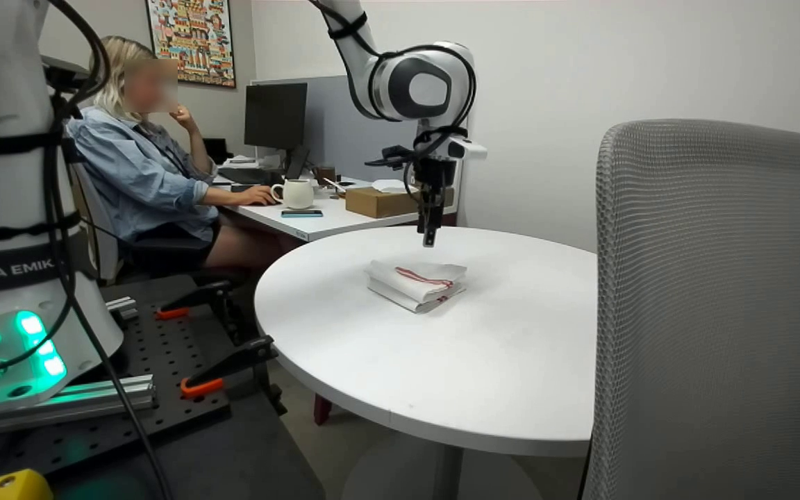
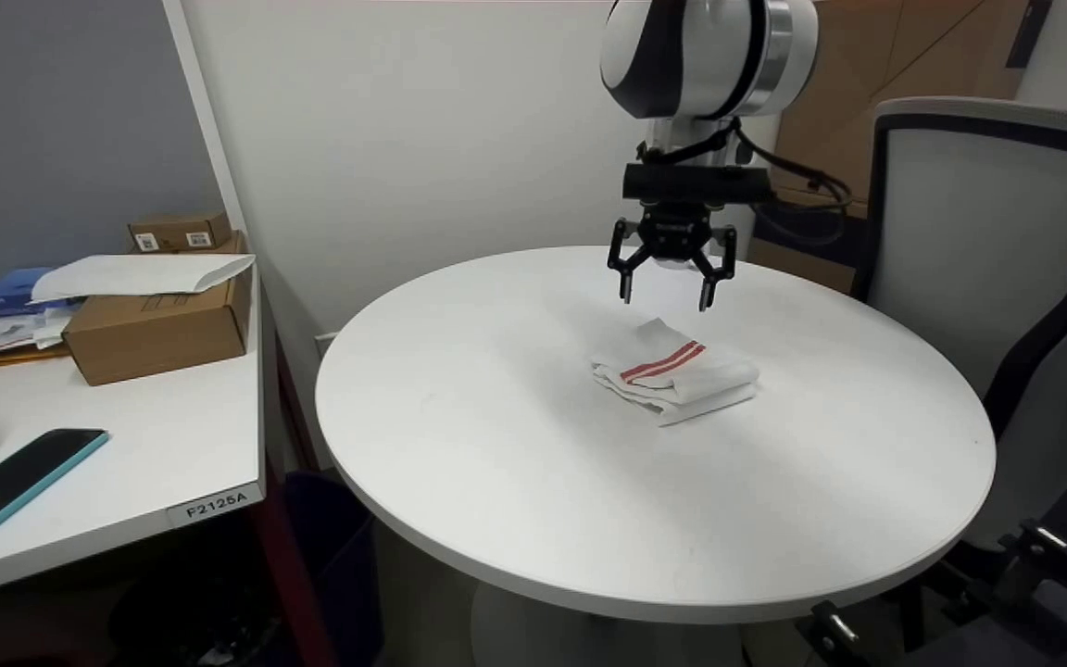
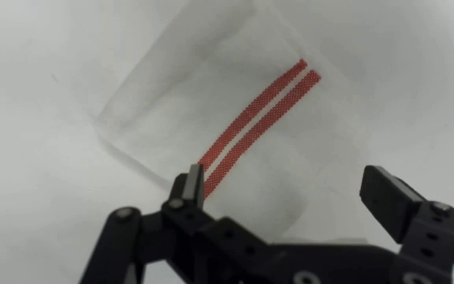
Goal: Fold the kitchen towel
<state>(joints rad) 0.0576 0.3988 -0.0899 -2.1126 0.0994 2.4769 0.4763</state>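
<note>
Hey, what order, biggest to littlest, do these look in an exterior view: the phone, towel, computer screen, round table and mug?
As they look in an exterior view:
1. round table
2. computer screen and towel: too alike to rank
3. mug
4. phone

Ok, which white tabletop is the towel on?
The round tabletop, where the towel lies below the open end effector; the straight-edged desk holds the phone.

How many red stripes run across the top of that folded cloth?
2, side by side on the kitchen towel: in the wrist view, one stripe lies nearer the picture's upper left, the other stripe to its lower right. More may hide in the folds.
</note>
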